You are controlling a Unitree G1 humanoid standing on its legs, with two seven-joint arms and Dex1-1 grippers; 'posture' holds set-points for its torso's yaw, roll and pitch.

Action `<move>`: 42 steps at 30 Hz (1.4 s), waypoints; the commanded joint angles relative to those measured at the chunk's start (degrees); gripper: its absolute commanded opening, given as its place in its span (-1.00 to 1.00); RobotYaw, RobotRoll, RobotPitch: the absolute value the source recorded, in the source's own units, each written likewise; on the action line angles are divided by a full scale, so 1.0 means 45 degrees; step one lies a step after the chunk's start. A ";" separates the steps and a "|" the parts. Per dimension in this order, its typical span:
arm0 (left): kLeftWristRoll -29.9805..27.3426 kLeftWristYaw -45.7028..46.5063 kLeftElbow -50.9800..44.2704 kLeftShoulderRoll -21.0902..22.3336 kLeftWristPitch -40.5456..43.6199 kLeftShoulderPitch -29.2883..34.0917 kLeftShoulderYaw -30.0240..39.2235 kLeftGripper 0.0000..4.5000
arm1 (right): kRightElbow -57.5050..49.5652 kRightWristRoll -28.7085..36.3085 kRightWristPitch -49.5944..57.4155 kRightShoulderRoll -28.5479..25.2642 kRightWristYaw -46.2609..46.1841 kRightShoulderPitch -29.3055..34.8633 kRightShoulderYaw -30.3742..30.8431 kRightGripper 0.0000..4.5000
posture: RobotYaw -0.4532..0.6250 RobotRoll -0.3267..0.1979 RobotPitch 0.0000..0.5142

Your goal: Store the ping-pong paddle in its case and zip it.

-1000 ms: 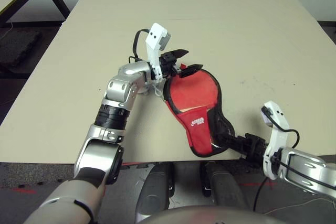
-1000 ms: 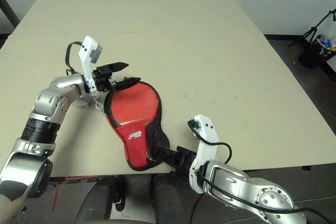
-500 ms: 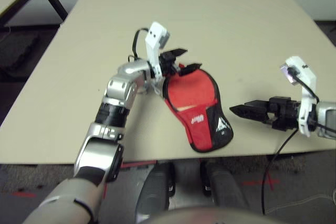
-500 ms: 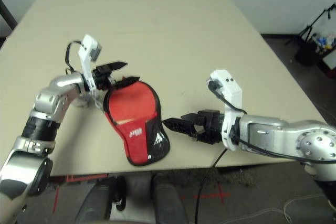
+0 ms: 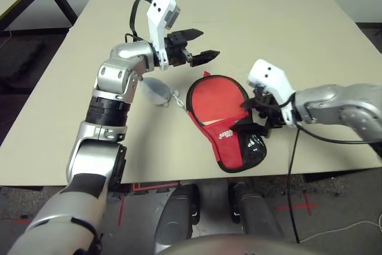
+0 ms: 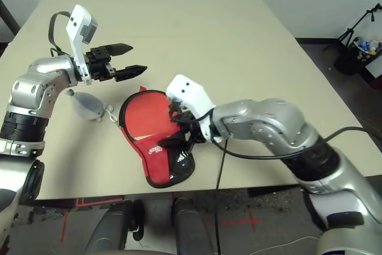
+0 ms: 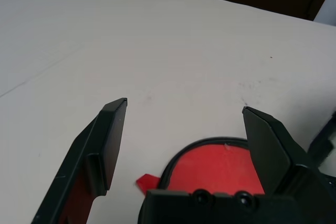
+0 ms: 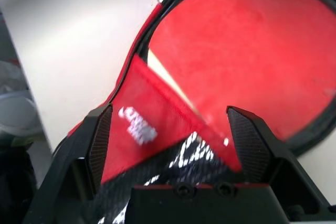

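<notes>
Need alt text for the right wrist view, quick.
The right gripper, open, hangs over the red case, fingers either side of its mesh pocket with white logo. A pale strip shows at the pocket's edge, and the case lies on the beige table.

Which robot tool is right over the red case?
The right tool, hanging open over the red case. The left tool is lifted off beyond its rim.

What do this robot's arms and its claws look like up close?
Both arms are shiny silver metal with black ribbed joint bands. Each ends in a white plastic block with a black cable, then two black wedge-shaped fingers: left gripper, right gripper.
</notes>
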 commanded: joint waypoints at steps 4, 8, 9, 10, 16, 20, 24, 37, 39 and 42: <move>-0.0145 -0.0594 -0.0979 0.1056 0.1152 0.0201 0.0047 1.00 | 0.0930 -0.2443 -0.0426 0.1164 0.1284 -0.0216 0.0805 0.99 | -0.16 0.25 -0.41; -0.0222 -0.1182 -0.1537 0.2187 0.2052 0.0562 -0.0034 1.00 | 0.1244 -0.3522 -0.0530 0.1408 0.2021 -0.0082 0.1084 0.99 | -0.14 0.25 -0.39; -0.0165 -0.1349 -0.1656 0.2567 0.2255 0.0700 -0.0088 1.00 | 0.1366 -0.3758 -0.0546 0.1444 0.2206 -0.0032 0.1154 0.99 | -0.14 0.25 -0.39; -0.0103 -0.1510 -0.1771 0.2934 0.2428 0.0850 -0.0142 1.00 | 0.1491 -0.4016 -0.0608 0.1466 0.2386 0.0019 0.1242 0.99 | -0.13 0.25 -0.39; 0.0222 -0.2072 -0.2060 0.4357 0.2824 0.1491 -0.0329 1.00 | 0.2467 -0.5643 -0.1325 0.1731 0.3169 0.0150 0.1657 0.99 | -0.10 0.25 -0.38; 0.0735 -0.2220 -0.1673 0.5128 0.2366 0.1633 -0.0493 1.00 | 0.3487 -0.6827 -0.2069 0.2112 0.3644 0.0109 0.1948 0.99 | -0.09 0.25 -0.38; 0.1300 -0.1774 -0.1075 0.5269 0.2242 0.1358 -0.0463 1.00 | 0.4273 -0.7571 -0.2516 0.2592 0.4046 0.0132 0.1942 0.99 | -0.09 0.25 -0.39; 0.2930 -0.1367 0.0642 0.5180 0.3261 0.1699 -0.1421 1.00 | 0.5041 -0.8949 -0.2975 0.3229 0.4890 0.0366 0.1639 0.99 | -0.12 0.25 -0.41; 0.2973 -0.1096 0.0760 0.4855 0.3386 0.1864 -0.1391 1.00 | 0.5036 -0.9067 -0.2952 0.3310 0.4965 0.0389 0.1588 0.99 | -0.12 0.25 -0.41; 0.2892 -0.0919 0.0677 0.4243 0.3494 0.2202 -0.1404 1.00 | 0.5024 -0.9186 -0.2879 0.3464 0.5041 0.0332 0.1502 0.99 | -0.13 0.25 -0.41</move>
